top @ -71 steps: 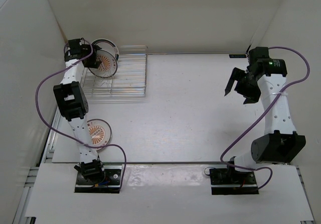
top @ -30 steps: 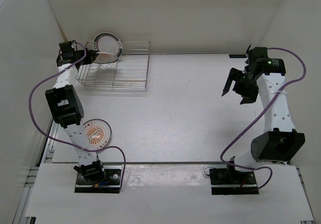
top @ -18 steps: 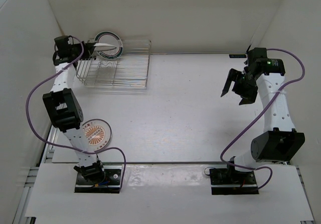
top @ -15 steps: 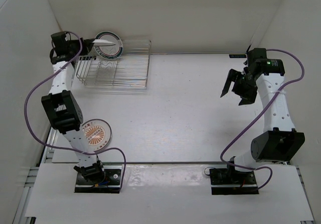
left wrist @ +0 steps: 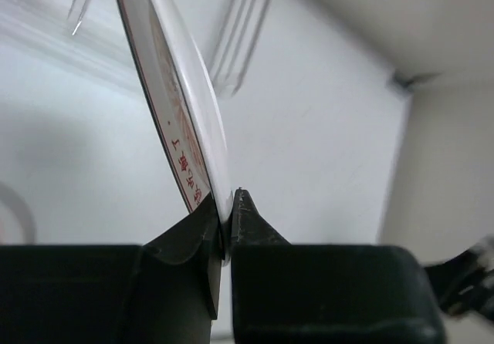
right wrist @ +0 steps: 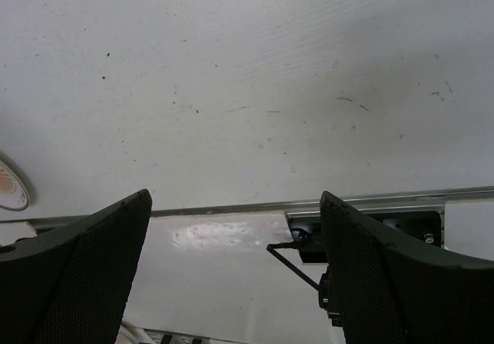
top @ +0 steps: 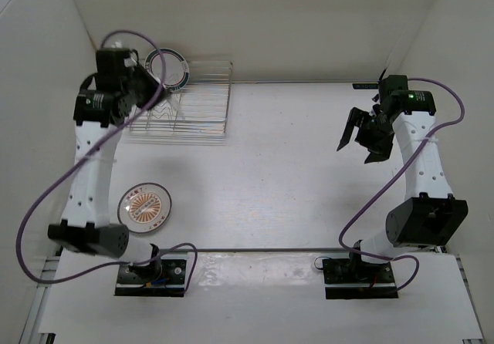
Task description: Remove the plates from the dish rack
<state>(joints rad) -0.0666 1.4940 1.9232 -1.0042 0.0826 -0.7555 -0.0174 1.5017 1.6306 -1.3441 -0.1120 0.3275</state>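
L gripper is pinched tight on the rim of an orange-print plate, held edge-on w/ its long axis running up and away from the jaws, over the rack at its left end. Ring-rimmed plate stands in the rack just beside. Set-down spot is prob. by the flat plate on the table, near-left, on the L arm's side. R gripper is wide open, empty, well apart.
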